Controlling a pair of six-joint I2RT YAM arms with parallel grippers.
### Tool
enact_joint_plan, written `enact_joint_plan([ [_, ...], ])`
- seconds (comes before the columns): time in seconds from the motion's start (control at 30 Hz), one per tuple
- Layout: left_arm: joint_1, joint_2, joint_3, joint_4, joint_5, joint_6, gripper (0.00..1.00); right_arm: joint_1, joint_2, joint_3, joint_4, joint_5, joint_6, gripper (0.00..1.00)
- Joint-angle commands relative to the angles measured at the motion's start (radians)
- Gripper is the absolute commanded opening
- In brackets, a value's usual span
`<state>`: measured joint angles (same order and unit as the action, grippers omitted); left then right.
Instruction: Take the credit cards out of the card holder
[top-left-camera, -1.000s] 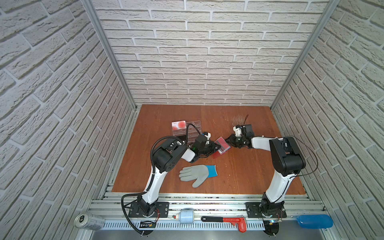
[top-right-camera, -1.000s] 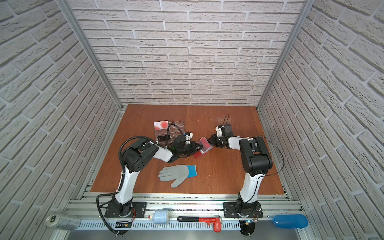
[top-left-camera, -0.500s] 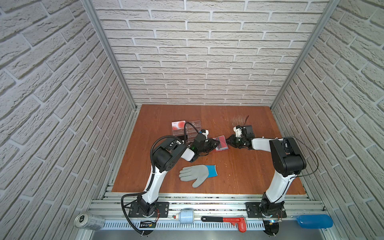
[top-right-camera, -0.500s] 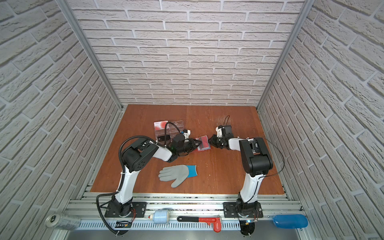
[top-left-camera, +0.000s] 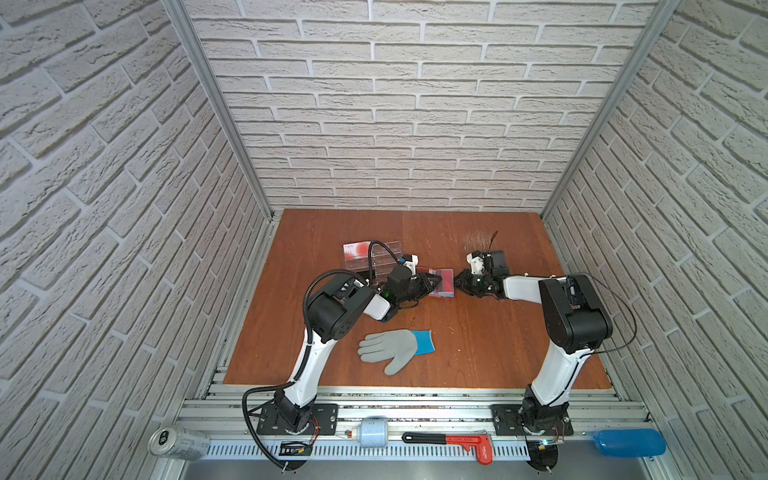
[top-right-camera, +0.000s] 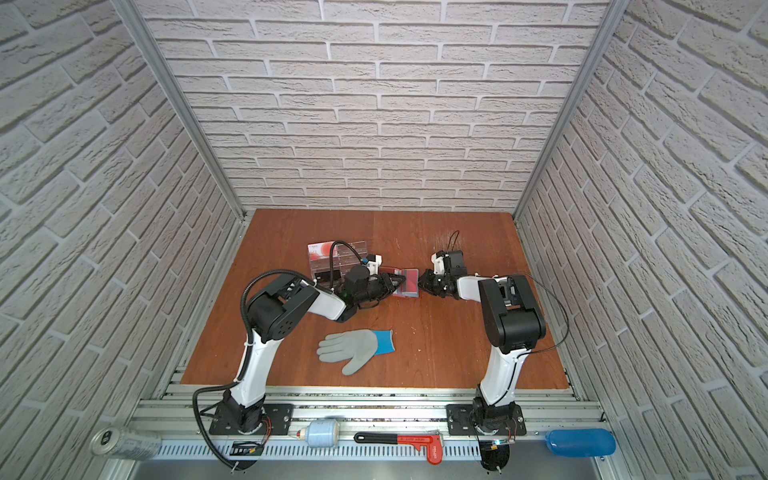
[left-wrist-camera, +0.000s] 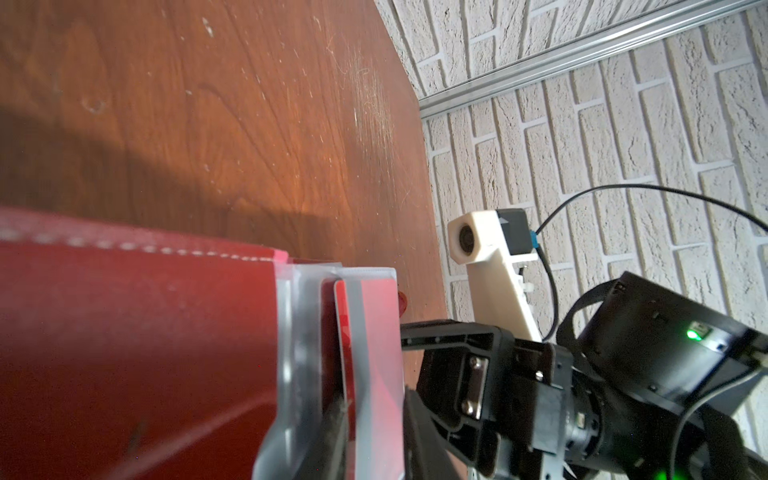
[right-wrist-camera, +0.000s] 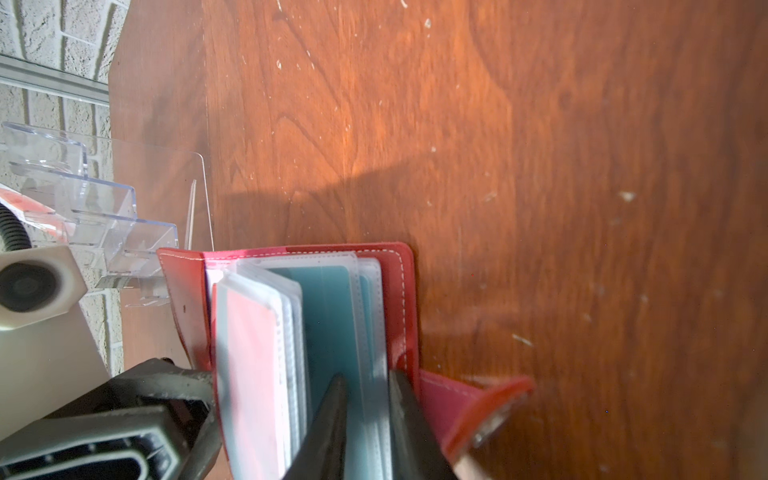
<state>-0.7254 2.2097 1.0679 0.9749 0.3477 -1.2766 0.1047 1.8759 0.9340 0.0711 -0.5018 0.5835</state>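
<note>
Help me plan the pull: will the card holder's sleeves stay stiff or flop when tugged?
Likely floppy: the clear sleeves fan apart unevenly from the card holder. The holder probably slides easily, being small on the smooth table. The light blue card should stiffen its own sleeve.

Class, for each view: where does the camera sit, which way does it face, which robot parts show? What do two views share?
Top views: high above the front, looking down at the table; left arm and right arm show.
Left wrist: on the left arm, facing the card holder; right gripper shows.
Right wrist: on the right arm, facing the card holder's sleeves; own jaws and left gripper show.
Shared: both wrist views see the card holder.
</note>
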Motion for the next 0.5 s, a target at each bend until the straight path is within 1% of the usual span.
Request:
enact_joint_plan([
  [0.0, -0.015, 0.018, 0.042, 0.136, 0.060, 0.007, 0.27, 0.030, 0.075, -0.037, -0.211, -0.003, -0.018, 0.22],
  [0.27, -0.019, 0.024, 0.031, 0.175, 0.094, -0.003, 0.28, 0.033, 0.095, 0.007, -0.236, 0.012, -0.027, 0.22],
  [0.47, -0.019, 0.007, 0.000, 0.188, 0.094, -0.003, 0.28, 0.033, 0.091, 0.041, -0.297, 0.064, -0.051, 0.22],
])
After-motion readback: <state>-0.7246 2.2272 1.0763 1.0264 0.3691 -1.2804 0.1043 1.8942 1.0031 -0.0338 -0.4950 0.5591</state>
